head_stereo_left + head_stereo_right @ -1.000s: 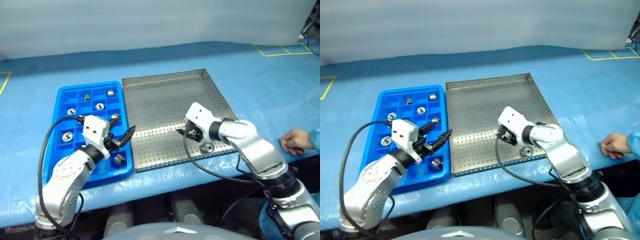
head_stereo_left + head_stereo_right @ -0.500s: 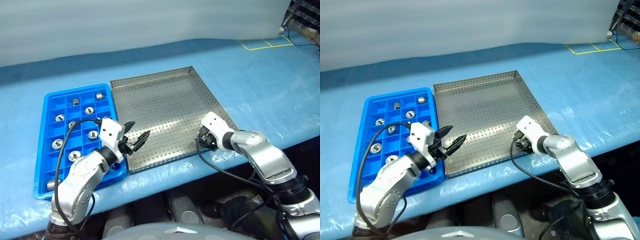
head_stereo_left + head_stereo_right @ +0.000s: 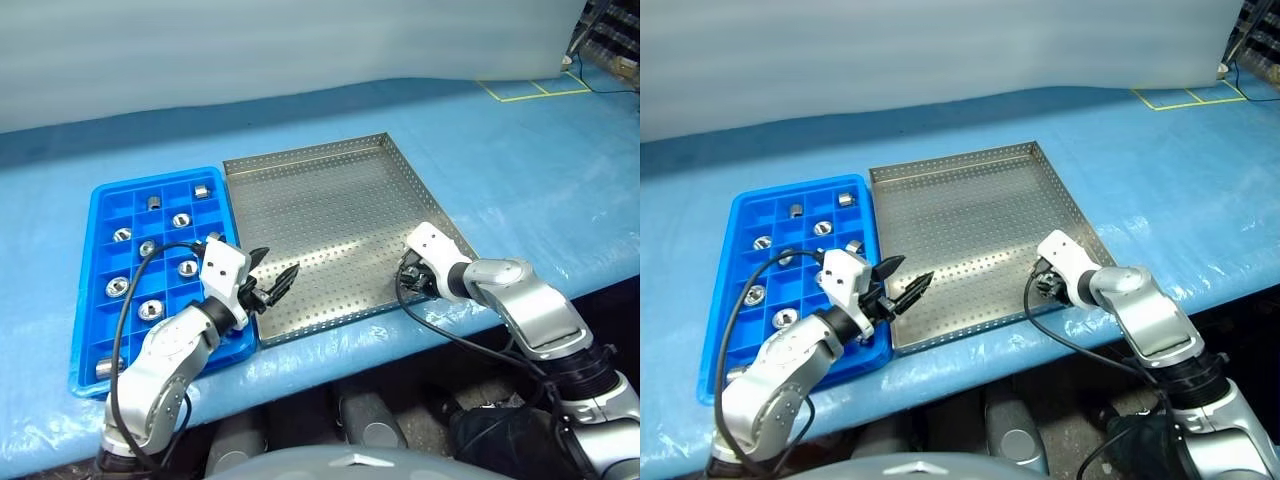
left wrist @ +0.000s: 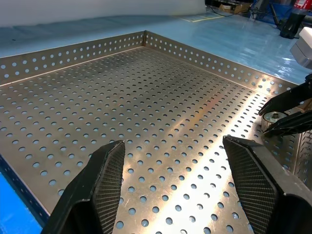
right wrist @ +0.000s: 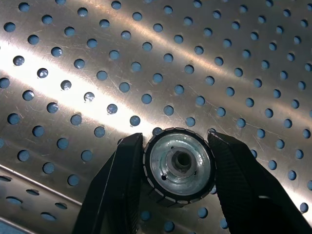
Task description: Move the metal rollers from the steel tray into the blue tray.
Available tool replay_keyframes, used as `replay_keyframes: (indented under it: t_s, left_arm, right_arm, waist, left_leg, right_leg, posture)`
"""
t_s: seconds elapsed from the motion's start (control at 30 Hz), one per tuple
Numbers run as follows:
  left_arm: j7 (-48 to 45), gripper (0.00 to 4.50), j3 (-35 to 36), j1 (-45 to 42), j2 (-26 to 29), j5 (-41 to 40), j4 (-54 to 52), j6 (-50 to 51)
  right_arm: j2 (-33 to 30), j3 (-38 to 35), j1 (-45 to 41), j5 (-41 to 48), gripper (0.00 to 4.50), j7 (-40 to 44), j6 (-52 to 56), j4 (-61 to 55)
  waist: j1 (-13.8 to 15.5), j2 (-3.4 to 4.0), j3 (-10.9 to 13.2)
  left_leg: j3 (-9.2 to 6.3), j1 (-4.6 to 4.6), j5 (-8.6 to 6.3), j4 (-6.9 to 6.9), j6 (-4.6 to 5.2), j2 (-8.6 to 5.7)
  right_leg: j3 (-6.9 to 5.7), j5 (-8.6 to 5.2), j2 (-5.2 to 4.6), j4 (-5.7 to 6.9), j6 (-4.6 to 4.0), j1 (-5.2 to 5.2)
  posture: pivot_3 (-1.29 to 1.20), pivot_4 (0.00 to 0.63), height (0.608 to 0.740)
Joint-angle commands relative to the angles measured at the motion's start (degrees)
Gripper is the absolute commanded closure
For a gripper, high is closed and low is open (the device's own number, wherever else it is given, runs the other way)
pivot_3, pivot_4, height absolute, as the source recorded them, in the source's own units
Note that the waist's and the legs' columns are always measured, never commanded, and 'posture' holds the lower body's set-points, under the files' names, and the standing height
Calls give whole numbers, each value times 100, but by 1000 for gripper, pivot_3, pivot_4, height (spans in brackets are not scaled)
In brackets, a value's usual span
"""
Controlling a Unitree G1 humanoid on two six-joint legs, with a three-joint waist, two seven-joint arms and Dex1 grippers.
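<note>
One metal roller (image 5: 179,165), shiny with a dark centre hole, lies in the near right corner of the steel tray (image 3: 320,210). My right gripper (image 3: 408,278) is shut on it, and both black fingers (image 5: 122,175) press its sides while it rests on the perforated floor. The left wrist view also shows that roller (image 4: 273,119) between the right gripper's finger tips. The blue tray (image 3: 150,177) sits left of the steel tray and holds several rollers (image 3: 181,220) in its compartments. My left gripper (image 3: 278,270) hovers open and empty over the steel tray's near left edge.
Both trays rest on a table under a blue covering (image 3: 520,160), and the steel tray's near rim lies close to the table's front edge. Yellow tape marks (image 3: 525,90) are at the far right. A pale backdrop (image 3: 300,40) stands behind the table.
The camera has swung. My right gripper dropped onto the roller beside it in the tray's near right corner and closed its fingers on it. The left gripper has stayed open.
</note>
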Motion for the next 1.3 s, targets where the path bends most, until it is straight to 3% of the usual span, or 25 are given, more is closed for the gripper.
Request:
replay_keyframes:
  t_s: [0.03, 0.3, 0.57, 0.8, 1.3]
  left_arm:
    - [45, 1022, 147, -48, 54, -6, -144, -89]
    - [1017, 1022, 1357, -222, 230, 438, -233, 285]
    - [1521, 1022, 2460, -203, 501, 520, -748, 1041]
    - [1785, 1022, 2750, -182, 496, 673, -841, 1370]
    - [1806, 1022, 2681, 81, 284, 741, -902, 1519]
  right_arm:
    - [80, -83, -37, -29, 2704, -152, -20, -63]
    - [1350, -230, -421, 532, 2704, -319, -602, -980]
    - [2444, 878, -958, 834, 2704, -158, -784, -969]
    - [3342, 1665, -1081, 797, 2704, -216, -1081, -398]
    - [3868, 2533, -1077, 684, 2704, -94, -1428, 495]
  waist:
    - [-7, 0, 0]
    - [-72, 5, 4]
    - [124, 2, 4]
    - [413, 0, 2]
    - [678, -4, 0]
  left_leg:
    - [0, 0, 0, 1, 0, 0]
    - [-2, 4, 0, -2, 0, 17]
    - [-17, -17, -1, -11, -1, 19]
    - [-24, -13, -1, -11, -1, 18]
    - [-35, -9, 4, -10, -10, 18]
  right_leg:
    - [1, 0, 0, 0, 1, 0]
    - [7, 21, 23, 9, 33, -7]
    - [-9, 31, -1, 4, 15, -18]
    - [-22, 34, -6, 3, 5, -14]
    - [-57, 7, -12, 7, -47, -8]
  posture:
    - [-207, 150, 740]
    - [-161, 150, 740]
    - [-82, 150, 740]
    - [-21, 150, 740]
    - [-1, 150, 740]
